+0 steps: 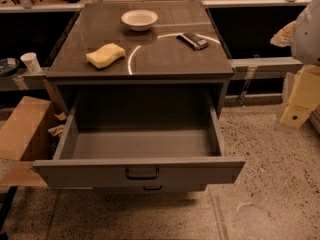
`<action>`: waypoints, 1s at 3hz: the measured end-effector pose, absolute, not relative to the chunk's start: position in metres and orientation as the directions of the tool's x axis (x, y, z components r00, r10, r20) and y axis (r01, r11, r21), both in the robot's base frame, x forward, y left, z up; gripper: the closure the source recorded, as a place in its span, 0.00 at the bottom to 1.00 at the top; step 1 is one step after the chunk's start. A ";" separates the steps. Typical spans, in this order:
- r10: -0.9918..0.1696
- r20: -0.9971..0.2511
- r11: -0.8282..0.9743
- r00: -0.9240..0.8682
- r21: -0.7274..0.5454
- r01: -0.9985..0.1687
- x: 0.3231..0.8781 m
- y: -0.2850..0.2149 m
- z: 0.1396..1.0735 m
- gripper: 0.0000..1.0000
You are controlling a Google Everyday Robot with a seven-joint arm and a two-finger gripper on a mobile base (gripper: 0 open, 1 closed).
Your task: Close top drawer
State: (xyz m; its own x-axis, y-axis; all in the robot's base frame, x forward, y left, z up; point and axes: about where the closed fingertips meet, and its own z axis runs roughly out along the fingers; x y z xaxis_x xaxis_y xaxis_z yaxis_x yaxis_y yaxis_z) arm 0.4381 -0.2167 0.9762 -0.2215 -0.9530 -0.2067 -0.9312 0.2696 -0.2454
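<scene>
The drawer (75,173) stood pulled fully out, box empty, front panel well forward of the cabinet. Its handle (142,174) faced out at centre, free to be pushed. The gripper (299,101) hung at the right edge of view, beside the cabinet and well apart from the drawer. It was fully open. Bowl (139,19) and sponge (105,55) lay on the worktop (165,59), out of the drawer's travel. Judged: closing not yet begun, gripper staged off to the side ahead of a push on the panel.
</scene>
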 end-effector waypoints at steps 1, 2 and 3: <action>-0.953 -0.209 0.270 -0.221 -0.246 -0.931 0.438 -0.216 0.976 0.00; -0.954 -0.217 0.249 -0.207 -0.192 -0.949 0.436 -0.213 0.935 0.00; -0.954 -0.255 0.187 -0.159 -0.090 -0.978 0.422 -0.200 0.854 0.00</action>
State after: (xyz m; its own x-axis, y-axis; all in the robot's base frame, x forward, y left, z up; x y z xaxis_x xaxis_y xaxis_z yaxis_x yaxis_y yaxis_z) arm 0.4222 -0.1996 0.8540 -0.1591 -0.9537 -0.2553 -0.9781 0.1874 -0.0904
